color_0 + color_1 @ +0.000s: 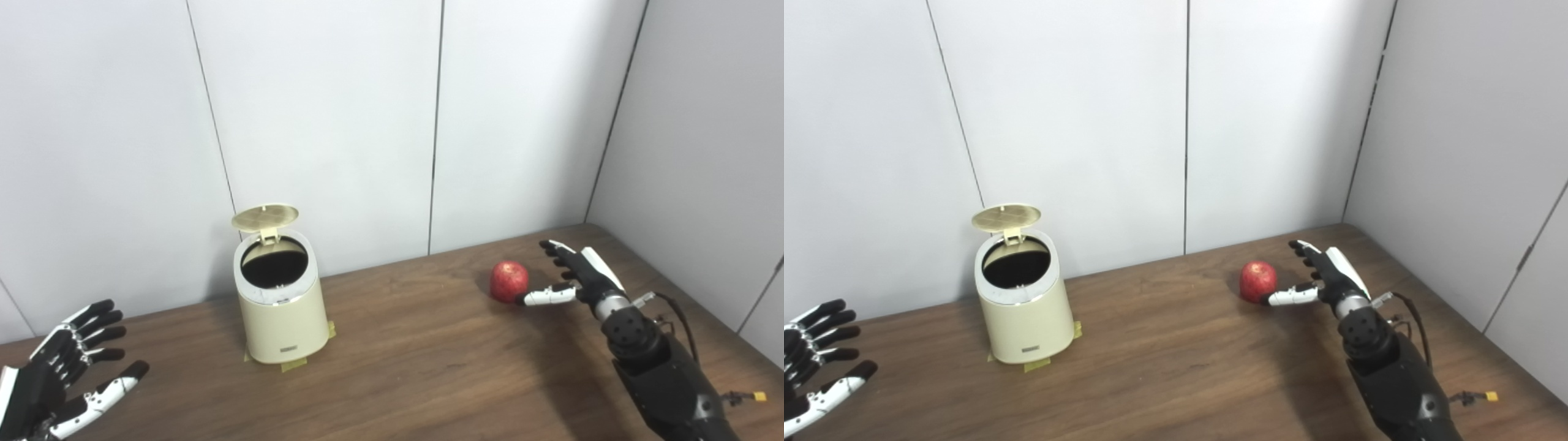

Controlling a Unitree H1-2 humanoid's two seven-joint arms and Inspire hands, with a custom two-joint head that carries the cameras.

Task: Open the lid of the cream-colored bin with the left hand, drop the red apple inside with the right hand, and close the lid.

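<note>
In the left eye view, the bin (280,300) stands on the table (416,361) near the back wall, its lid (265,217) already tipped up on the rear hinge and its dark mouth uncovered. The left hand (58,373) hovers at the near left corner, well apart from the bin, fingers spread and holding nothing. The apple (508,280) lies on the table far to the right. The right hand (572,278) is just beside it, fingers apart, the thumb reaching toward the fruit's near side; I cannot tell whether it touches. Nothing is gripped yet.

My judgement of the risks: the apple is round and smooth, so a thumb that pushes before the fingers close could roll it away toward the wall. The lid stands unsupported, so a knock during the carry might drop it shut. The bin's mouth is narrow, so a release off centre could bounce the apple off the rim.

In the right eye view, the bin (1023,303) shows as a tapered cream cylinder, matte, with a shiny metal ring at the rim and strips of tape (1036,365) under its base. The lid's underside is ribbed. The apple (1257,280) is speckled red. The table is dark wood grain, slightly glossy.
</note>
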